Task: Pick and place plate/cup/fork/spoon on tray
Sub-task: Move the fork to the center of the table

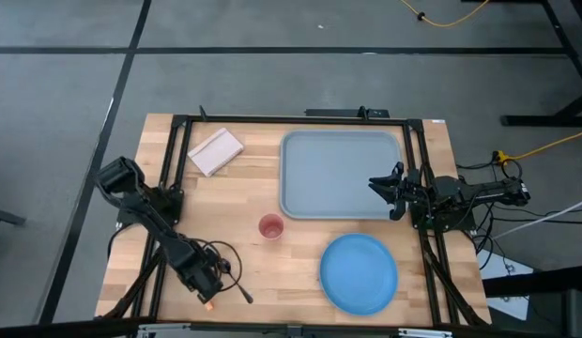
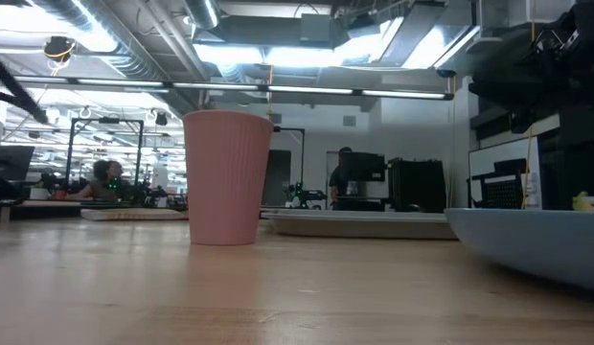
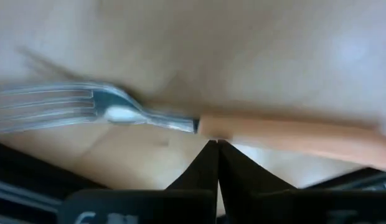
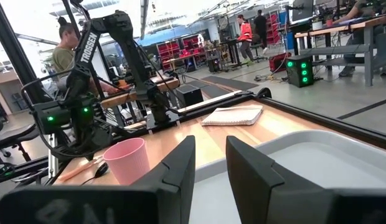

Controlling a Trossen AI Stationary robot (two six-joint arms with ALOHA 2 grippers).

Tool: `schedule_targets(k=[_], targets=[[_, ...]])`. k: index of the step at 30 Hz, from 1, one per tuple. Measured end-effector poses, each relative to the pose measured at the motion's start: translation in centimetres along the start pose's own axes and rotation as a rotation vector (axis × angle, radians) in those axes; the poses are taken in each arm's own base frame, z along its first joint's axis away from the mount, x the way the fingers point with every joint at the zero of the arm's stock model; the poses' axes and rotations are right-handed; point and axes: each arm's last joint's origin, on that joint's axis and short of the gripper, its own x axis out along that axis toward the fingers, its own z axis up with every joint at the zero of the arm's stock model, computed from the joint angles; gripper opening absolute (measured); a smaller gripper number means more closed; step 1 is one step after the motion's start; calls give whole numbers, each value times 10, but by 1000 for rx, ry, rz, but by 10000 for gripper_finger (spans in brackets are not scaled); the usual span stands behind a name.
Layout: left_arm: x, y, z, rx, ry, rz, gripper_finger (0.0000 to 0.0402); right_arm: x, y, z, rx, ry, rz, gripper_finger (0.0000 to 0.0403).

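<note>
Hovering low over the table's near-left corner, the left gripper [image 3: 216, 155] has its fingers pressed together just beside the fork [image 3: 199, 124], whose long axis lies crosswise to them. The right gripper [image 4: 210, 165], fingers apart, waits over the tray [image 1: 340, 174], well away from the fork.

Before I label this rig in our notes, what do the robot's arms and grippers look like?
Both arms are black, jointed and slim, with black cables trailing from them. The left gripper and right gripper each end in two dark, flat, wedge-like fingers. In the right wrist view the left arm bears white TROSSEN lettering and green indicator lights. An orange cable runs behind the right arm.
</note>
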Motion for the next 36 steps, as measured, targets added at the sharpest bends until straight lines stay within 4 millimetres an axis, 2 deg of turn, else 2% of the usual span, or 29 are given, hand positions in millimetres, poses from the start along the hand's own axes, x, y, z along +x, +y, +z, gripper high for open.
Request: schedule_targets(k=[4, 10, 13, 22, 26, 36], targets=[[-1, -1, 14, 39, -49, 9, 0, 0, 0, 0, 0, 0, -1, 94], [-15, -3, 46, 112, -175, -21, 0, 0, 0, 0, 0, 0, 0, 94], [-19, -2, 56, 127, -191, -22, 0, 0, 0, 0, 0, 0, 0, 94], [-24, -1, 69, 147, -270, -9, 0, 0, 0, 0, -24, 0, 0, 94], [-25, -1, 70, 217, -337, 12, 0, 0, 0, 0, -24, 0, 0, 94], [-26, -3, 74, 246, -431, 9, 0, 0, 0, 0, -23, 0, 0, 94]])
